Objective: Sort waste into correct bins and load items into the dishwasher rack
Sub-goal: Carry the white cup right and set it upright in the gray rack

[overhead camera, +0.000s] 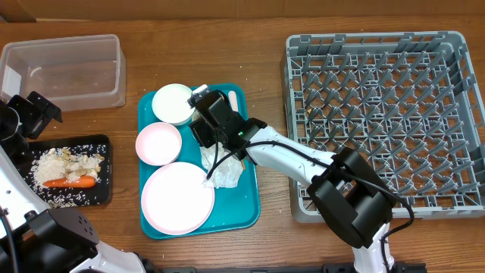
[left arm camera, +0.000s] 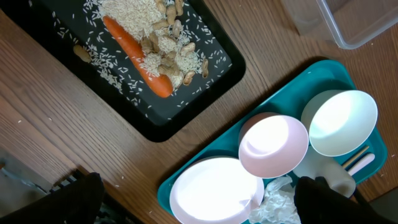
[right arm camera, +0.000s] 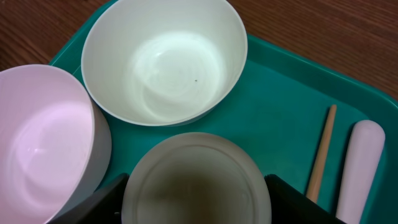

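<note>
My right gripper (right arm camera: pixel 196 196) is down on the teal tray (overhead camera: pixel 144 220), its fingers pressed against both sides of the small white cup (right arm camera: pixel 196 177). Beside the cup stand a white bowl (right arm camera: pixel 165 59) and a pink bowl (right arm camera: pixel 43 143). A chopstick (right arm camera: pixel 322 152) and the fork handle (right arm camera: pixel 357 168) lie to its right. The plate (overhead camera: pixel 177 199) and crumpled napkin (overhead camera: pixel 225 173) are at the tray's near end. Carrot (overhead camera: pixel 70 182) and rice (overhead camera: pixel 64 163) lie in the black tray (overhead camera: pixel 102 193). My left gripper (overhead camera: pixel 34 114) hangs open and empty at the far left.
The clear tub (overhead camera: pixel 64 72) stands at the back left. The grey dishwasher rack (overhead camera: pixel 383 121) fills the right side of the table. My right arm stretches from the front edge across the tray's right rim.
</note>
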Tool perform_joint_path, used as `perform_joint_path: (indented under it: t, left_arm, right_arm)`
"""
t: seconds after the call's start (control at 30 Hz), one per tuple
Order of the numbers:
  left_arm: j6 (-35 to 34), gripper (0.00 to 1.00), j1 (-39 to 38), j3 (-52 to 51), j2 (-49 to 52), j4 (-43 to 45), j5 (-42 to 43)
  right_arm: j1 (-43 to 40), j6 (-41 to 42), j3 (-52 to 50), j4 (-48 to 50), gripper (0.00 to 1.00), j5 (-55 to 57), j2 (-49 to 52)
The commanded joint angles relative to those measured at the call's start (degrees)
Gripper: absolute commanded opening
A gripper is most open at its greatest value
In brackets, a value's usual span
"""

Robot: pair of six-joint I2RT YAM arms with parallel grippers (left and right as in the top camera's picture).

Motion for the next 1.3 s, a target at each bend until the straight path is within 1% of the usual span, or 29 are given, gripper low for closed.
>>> perform_joint_path:
  t: [0.0,0.17,0.27,0.33,0.5,0.63,0.73,0.87,0.9,1.0,1.03,1.13,1.27]
  left_arm:
    - [-0.9,1.00,0.2,-0.2,-1.2,-0.1,0.0]
    - [-0.9,1.00,0.2,-0.2,-1.2,-0.1,0.0]
    - [-0.9,1.00,0.2,-0.2,-1.2,-0.1,0.0]
    - [-0.9,1.00,0.2,-0.2,-1.2,-0.1,0.0]
    - [-0.9,1.00,0.2,-0.2,-1.2,-0.1,0.0]
    - [-0.9,1.00,0.2,-0.2,-1.2,-0.1,0.0]
    - [-0.9,1.00,0.2,-0.2,-1.2,-0.1,0.0]
    - [-0.9,1.00,0.2,-0.2,-1.2,-0.1,0.0]
    - [-0.9,1.00,0.2,-0.2,-1.2,-0.1,0.0]
    - [-0.9,1.00,0.2,-0.2,-1.2,-0.1,0.0]
    - [-0.9,1.00,0.2,-0.2,-1.2,-0.1,0.0]
    - [-0.9,1.00,0.2,-0.2,-1.2,-0.1,0.0]
    - [-0.9,1.00,0.2,-0.2,-1.2,-0.1,0.0]
  right_arm:
    - [-0.2,0.8,1.6,-0.3,0.61,-1.3,-3.7]
    - [-1.3,1.0,1.6,-2.7,0.58,-1.3,-10.2]
    - [-2.7,4.3,1.6,-4.7,0.57,-1.3,-14.9]
    - [-3.5,4.7,1.6,-5.8,0.56,-1.3,-17.8]
    - [-8.2,4.6,1.6,-9.8,0.57,2.3,-26.4]
    - [-15.3,4.4,1.6,-15.8,0.57,5.7,-31.8]
    - [-23.5,3.1,1.6,-21.0,0.58,5.9,-34.7]
    - [-34.8,2.6,1.6,-25.6,0.59,5.8,-35.6]
    - [-39.2,1.7,1.6,-26.9,0.58,5.8,-35.4]
    - [-46.5,1.4,1.5,-28.4,0.59,5.8,-34.6]
    - [-48.7,1.4,1.5,-28.7,0.61,5.8,-34.2]
    - [-53.7,1.4,1.2,-29.1,0.63,5.7,-32.6]
    - [-56.7,1.4,0.3,-28.8,0.63,5.4,-30.1]
